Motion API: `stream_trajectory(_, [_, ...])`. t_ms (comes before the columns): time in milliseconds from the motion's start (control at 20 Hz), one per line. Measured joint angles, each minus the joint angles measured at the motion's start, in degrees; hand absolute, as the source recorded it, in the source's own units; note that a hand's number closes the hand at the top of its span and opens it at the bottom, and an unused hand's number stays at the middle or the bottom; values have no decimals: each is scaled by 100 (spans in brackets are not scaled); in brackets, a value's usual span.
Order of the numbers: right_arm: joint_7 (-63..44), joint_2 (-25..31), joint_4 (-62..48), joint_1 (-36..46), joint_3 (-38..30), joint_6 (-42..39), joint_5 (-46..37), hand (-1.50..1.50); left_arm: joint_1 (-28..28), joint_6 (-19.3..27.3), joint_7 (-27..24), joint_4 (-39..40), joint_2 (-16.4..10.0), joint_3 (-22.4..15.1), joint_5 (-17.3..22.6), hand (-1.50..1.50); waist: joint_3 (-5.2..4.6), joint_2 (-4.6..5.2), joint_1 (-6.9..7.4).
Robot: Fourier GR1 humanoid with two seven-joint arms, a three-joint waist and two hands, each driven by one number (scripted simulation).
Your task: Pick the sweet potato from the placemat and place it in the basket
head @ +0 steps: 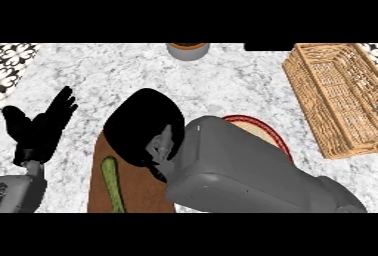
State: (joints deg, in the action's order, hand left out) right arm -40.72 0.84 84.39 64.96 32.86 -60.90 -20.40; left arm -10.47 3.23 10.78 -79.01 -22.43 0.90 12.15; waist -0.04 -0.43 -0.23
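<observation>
Sweet potato hidden from view: the right hand (144,127) covers the far end of the brown placemat (140,187).
Only the hand's back shows, so whether it is clamped on anything cannot be told. A long green vegetable (112,182) lies on the placemat's left side. The wicker basket (336,95) stands well apart at the right edge — bare counter (221,80) between — and the left hand (40,125) rests open at the left.

right hand (140,122): seen from its back; what lies under it is hidden, so a hold cannot be told.
placemat (136,192): largely covered by the right hand and right forearm (244,170); near end cut off.
plate (258,126): only a red-rimmed arc shows beyond the right forearm.
basket (332,95): right side cut by the edge.
grey vessel (187,51): far part cut off.
</observation>
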Motion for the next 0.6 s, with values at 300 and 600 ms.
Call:
stream_trajectory(300, [77,440,702,-439,-731,-385,447,-150,-76,-13,-62,130,96,37,-119,0,3,19,-16])
stream_trajectory(600, [785,970,1290,-1314,-691,-384,66,-150,-7,-144,1,-10,96,127,-139,0,6,41,33])
